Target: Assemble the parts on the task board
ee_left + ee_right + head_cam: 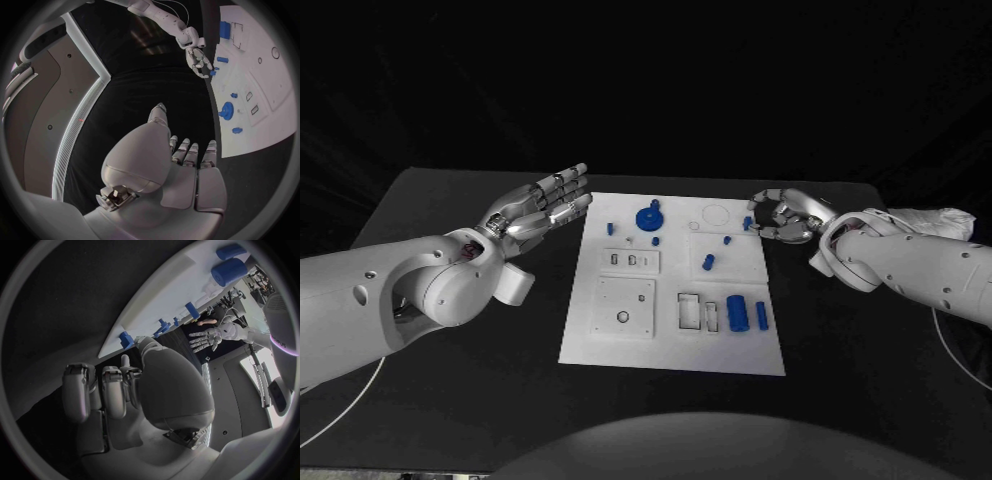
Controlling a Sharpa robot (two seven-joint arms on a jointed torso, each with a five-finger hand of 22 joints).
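Table (pixel 459 190) first, black, with the white board (pixel 675 330) lying mid-way between both arms. Left hand (pixel 538 208) hovers flat and spread just beside the board, holding nothing, likely waiting. Right hand (pixel 783 216) curls at the far edge beside a small blue piece (pixel 747 223); whether it pinches it, I cannot tell. Other blue pieces sit on the board, a round knob (pixel 649 216) among them.

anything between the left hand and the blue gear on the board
In the head view, the left hand and the blue gear are parted only by white task board with one small blue peg.
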